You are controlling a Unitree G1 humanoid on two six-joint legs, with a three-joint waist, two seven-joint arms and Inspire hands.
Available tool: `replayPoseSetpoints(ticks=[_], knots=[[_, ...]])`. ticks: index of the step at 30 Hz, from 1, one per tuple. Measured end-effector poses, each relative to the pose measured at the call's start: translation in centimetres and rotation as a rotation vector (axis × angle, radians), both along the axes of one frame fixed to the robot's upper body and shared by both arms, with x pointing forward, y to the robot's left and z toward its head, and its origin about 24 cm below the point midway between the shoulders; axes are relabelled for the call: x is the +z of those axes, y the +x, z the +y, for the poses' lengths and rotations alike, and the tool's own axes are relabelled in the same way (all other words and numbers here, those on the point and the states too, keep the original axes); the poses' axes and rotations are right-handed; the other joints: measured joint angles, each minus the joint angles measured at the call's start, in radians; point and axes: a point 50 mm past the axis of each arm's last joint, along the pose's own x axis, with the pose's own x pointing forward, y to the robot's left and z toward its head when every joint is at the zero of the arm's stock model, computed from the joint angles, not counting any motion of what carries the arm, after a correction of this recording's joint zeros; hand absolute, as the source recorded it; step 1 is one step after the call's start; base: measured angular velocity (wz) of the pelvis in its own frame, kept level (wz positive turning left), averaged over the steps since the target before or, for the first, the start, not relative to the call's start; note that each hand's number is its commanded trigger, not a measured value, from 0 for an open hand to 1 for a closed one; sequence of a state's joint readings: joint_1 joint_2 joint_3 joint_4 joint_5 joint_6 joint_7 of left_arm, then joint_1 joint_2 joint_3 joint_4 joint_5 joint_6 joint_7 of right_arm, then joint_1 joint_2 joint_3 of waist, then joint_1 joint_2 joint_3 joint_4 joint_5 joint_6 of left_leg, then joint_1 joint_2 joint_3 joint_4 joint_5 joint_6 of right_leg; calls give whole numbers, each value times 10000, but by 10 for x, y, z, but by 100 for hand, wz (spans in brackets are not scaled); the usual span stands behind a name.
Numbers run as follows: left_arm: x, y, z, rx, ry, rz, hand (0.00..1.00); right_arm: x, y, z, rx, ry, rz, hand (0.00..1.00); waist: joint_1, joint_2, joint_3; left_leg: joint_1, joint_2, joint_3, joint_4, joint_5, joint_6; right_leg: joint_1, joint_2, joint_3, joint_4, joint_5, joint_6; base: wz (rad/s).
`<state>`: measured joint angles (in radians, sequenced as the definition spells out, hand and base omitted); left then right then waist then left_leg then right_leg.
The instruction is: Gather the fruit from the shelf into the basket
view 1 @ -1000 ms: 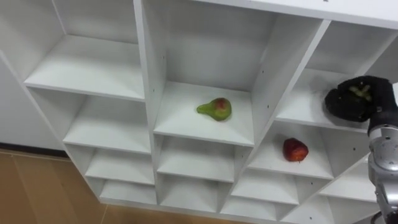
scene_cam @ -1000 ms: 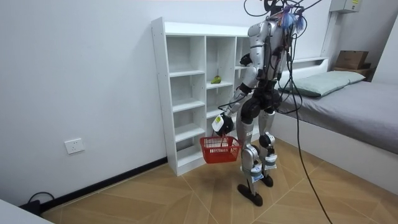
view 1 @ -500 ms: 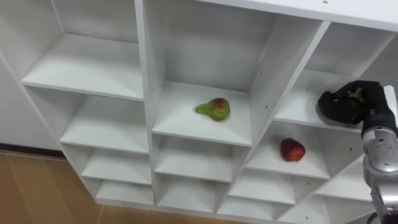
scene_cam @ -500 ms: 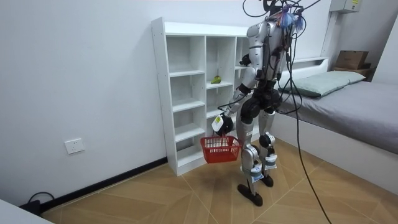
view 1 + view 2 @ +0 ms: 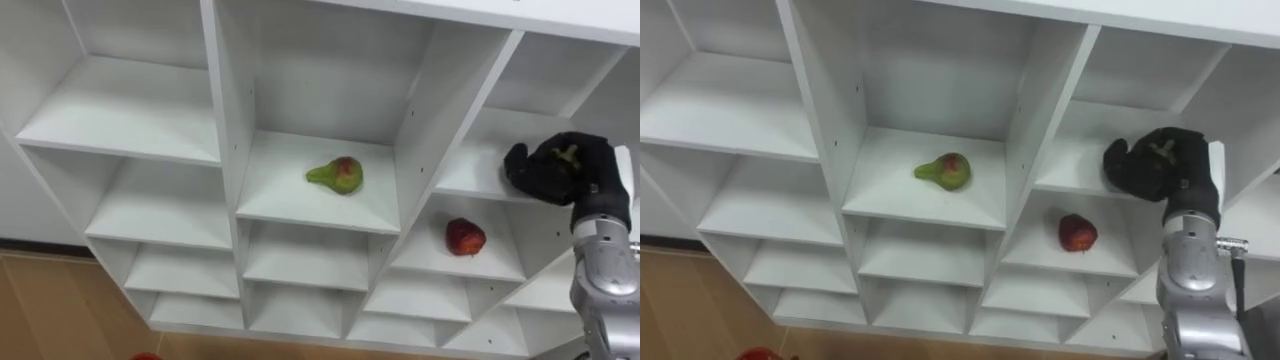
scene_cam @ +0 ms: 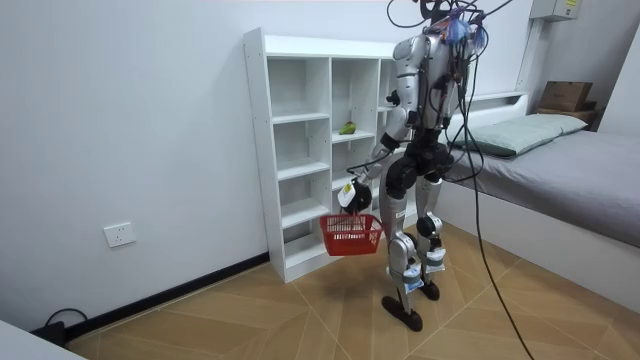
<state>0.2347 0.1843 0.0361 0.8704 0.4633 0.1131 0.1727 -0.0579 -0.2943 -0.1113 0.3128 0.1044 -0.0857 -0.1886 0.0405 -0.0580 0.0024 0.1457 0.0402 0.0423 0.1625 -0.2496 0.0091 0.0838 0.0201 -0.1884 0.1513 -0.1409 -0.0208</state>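
Over the last second my right hand (image 5: 556, 170) had slid a little towards the middle column, more than the view's own shift explains. My left hand (image 6: 349, 193) had swung the red wire basket (image 6: 351, 233) slightly nearer the shelves. I stood close before the white open-shelved closet (image 5: 225, 150). My right fingers (image 5: 522, 172) were clenched round a small greenish thing (image 5: 570, 153) at the mouth of the upper right compartment. I judged it a fruit, gripped tight so it could travel down to the basket. My left fingers were hooked on the basket's handle, keeping it low and ready below. The green-and-red pear (image 5: 336, 173) lay on the middle shelf. The red apple (image 5: 465, 237) sat one shelf lower on the right, both uncollected.
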Motion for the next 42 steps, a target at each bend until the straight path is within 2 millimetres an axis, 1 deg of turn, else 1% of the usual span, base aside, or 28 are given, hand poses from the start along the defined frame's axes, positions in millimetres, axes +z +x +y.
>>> replayPoseSetpoints(ticks=[4, 6, 7, 9, 11, 12, 14, 15, 16, 20, 21, 23, 26, 28, 33, 35, 36, 39, 40, 42], knots=[[-1, 0, -4, 34, 6, -117, 100, 2, -6, 11, 245, 260, -267, 100, -121, 119, -40, 3, 6, 93, -22, 0, 0, -44, 7, 26, 16, 0, 0, -6], [-1, 1, -5, 38, 27, -144, 100, 2, -10, 13, 374, 290, -290, 100, -128, 128, -63, 6, 7, 128, -21, 0, 0, -62, 12, 87, 23, 0, 0, -6], [-1, 0, -5, 53, 61, -165, 100, 2, -15, 17, 504, 366, -324, 100, -126, 148, -90, -11, 7, 164, -22, 0, 0, -101, 14, 91, 42, 0, 0, -9], [-1, -1, -6, 73, 128, -194, 100, 3, -18, 26, 893, 440, -409, 100, -118, 200, -102, -30, 7, 280, -17, 0, 0, -201, 5, 146, 141, 0, -1, -16], [-2, -1, -6, 81, 132, -175, 100, -3, -23, 36, 1437, 479, -31, 100, -133, 250, -129, -56, 1, 378, -10, 1, 1, -285, -3, 244, 206, 0, -1, -13], [-2, 0, -6, 48, 102, -236, 100, -8, -28, 42, 1778, 556, 264, 100, -129, 267, -138, -114, -8, 383, 5, 2, 4, -336, -16, 257, 215, 3, -4, 0], [-2, -1, -8, -1, 33, -309, 100, -12, -34, 51, 2251, 727, 551, 100, -119, 304, -117, -128, -6, 398, 31, 3, 5, -347, -17, 347, 221, 6, -8, -2], [-2, 0, -9, -60, -4, -301, 100, -12, -34, 57, 2556, 837, 593, 100, -140, 368, -88, -134, -6, 400, 17, 3, 5, -348, -16, 357, 217, 10, -11, 0], [-3, 1, -10, -54, -89, -336, 100, -11, -34, 62, 2838, 904, 551, 100, -196, 421, -76, -153, -11, 403, -13, 2, 5, -363, -11, 347, 217, 14, -16, 0], [-3, 5, -15, 56, -311, -512, 100, 4, -33, 75, 3681, 1007, 13, 100, -204, 516, -92, -243, 5, 389, -14, 6, -1, -447, 2, 348, 209, 20, -26, 0], [-4, 6, -18, 12, -393, -560, 100, 8, -33, 79, 3946, 1033, -155, 100, -213, 522, -103, -315, -3, 385, 27, 7, -3, -504, 4, 345, 203, 21, -28, 0], [-4, 8, -22, -108, -514, -590, 100, 9, -33, 86, 4391, 1095, -163, 100, -228, 511, -110, -316, -10, 384, 62, 9, -2, -510, 2, 355, 199, 21, -28, 0], [-3, 17, -26, -177, -712, -837, 100, 6, -35, 97, 5090, 1196, 28, 100, -187, 452, -133, -379, -18, 398, 55, 9, -1, -585, -1, 389, 202, 21, -27, -1], [-3, 23, -27, -28, -944, -1061, 100, 1, -39, 104, 5600, 1307, 320, 100, -179, 392, -136, -426, -10, 429, 53, 10, 0, -650, 5, 423, 211, 21, -27, -4], [-2, 36, -36, 124, -1601, -1386, 100, -16, -45, 117, 6131, 1757, 1116, 100, -140, 314, -89, -536, -6, 467, 55, 10, 0, -782, -8, 454, 221, 21, -27, -1], [-1, 43, -40, -64, -1733, -1581, 100, -17, -45, 119, 6153, 1960, 1138, 100, -114, 303, -88, -721, -7, 472, 78, 14, 7, -998, -19, 473, 312, 22, -29, -2], [0, 48, -42, -117, -1846, -1664, 100, -20, -44, 120, 6175, 2153, 1228, 100, -125, 321, -51, -812, -7, 472, 112, 16, 10, -1082, -27, 478, 350, 23, -30, 0], [1, 56, -48, -182, -2063, -1832, 100, -38, -47, 122, 6034, 2474, 1956, 100, -113, 362, -21, -866, -3, 471, 135, 16, 10, -1124, -37, 483, 349, 24, -31, 0], [1, 59, -51, -196, -2163, -1897, 100, -44, -49, 123, 6020, 2566, 2238, 100, -115, 407, 15, -897, -8, 471, 133, 16, 10, -1157, -41, 483, 349, 24, -31, 0], [2, 65, -55, -112, -2447, -2005, 100, -54, -53, 124, 5953, 2965, 2631, 100, -113, 452, 42, -1024, -16, 474, 139, 18, 12, -1273, -28, 485, 359, 24, -31, 0]])
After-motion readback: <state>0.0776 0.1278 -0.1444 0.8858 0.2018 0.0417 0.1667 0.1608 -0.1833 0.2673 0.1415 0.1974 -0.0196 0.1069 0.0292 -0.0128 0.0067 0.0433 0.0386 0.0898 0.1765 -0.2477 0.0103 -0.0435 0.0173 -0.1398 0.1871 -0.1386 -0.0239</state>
